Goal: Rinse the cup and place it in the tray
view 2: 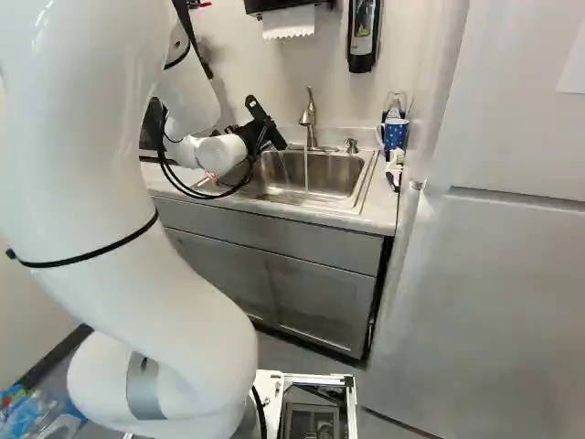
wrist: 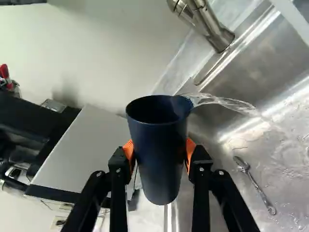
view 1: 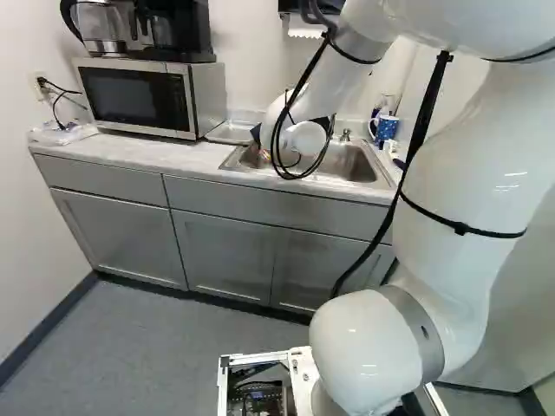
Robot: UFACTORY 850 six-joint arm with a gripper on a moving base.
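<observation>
Cup [wrist: 158, 154] sits in the gripper [view 2: 265, 126], clasped from both sides (with water [wrist: 224, 102] streaming beside the rim).

Some parts went unseen.
The wrist view cropped the faucet [wrist: 212, 29]; the left base view, the coffee maker [view 1: 178, 26]; the cup's [wrist: 159, 154] inner bottom was hidden.

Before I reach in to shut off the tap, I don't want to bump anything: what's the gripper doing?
Gripper: closed, holding the dark blue cup between its pads.
</observation>
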